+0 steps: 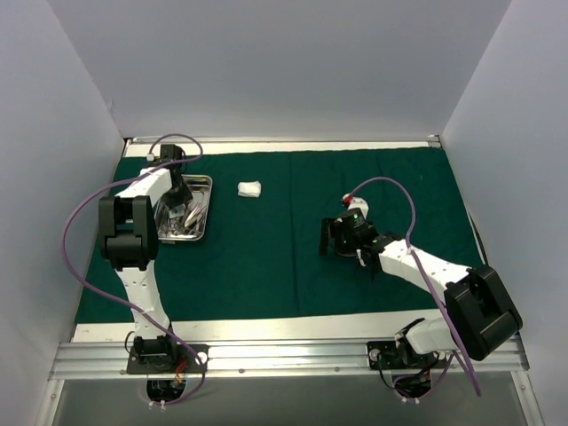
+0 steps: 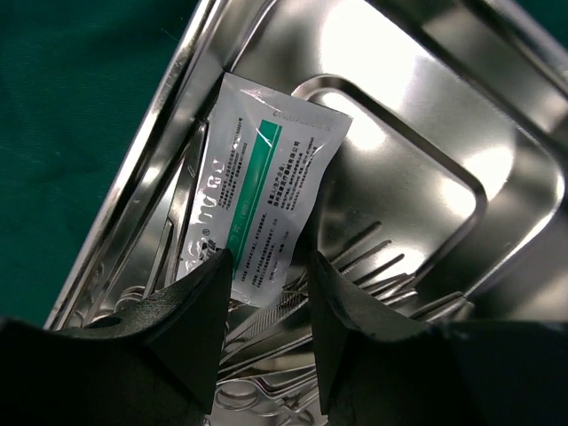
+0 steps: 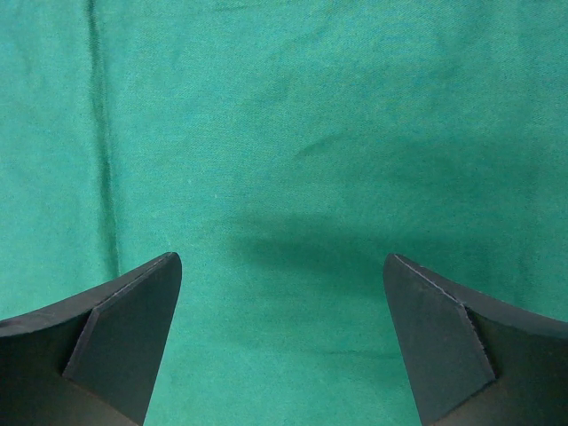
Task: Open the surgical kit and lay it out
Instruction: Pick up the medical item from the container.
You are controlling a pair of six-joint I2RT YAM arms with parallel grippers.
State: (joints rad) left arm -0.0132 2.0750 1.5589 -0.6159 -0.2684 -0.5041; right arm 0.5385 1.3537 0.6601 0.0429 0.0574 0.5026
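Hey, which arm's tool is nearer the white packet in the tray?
Left. The left tool straddles the packet inside the tray; the right tool hovers over bare cloth, far off.

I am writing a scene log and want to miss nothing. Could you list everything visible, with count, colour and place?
dark green cloth wrap: one, green, spread flat.
shiny rectangular steel tray: one, silver, far left on the cloth.
small white packet with a green stripe: one, leaning in the tray.
thin silver instruments: several, count unclear, heaped in the tray.
white gauze wad: one, on the cloth right of the tray.
left gripper: one, black, astride the packet's lower end; grip unclear.
right gripper: one, black, open over bare cloth.
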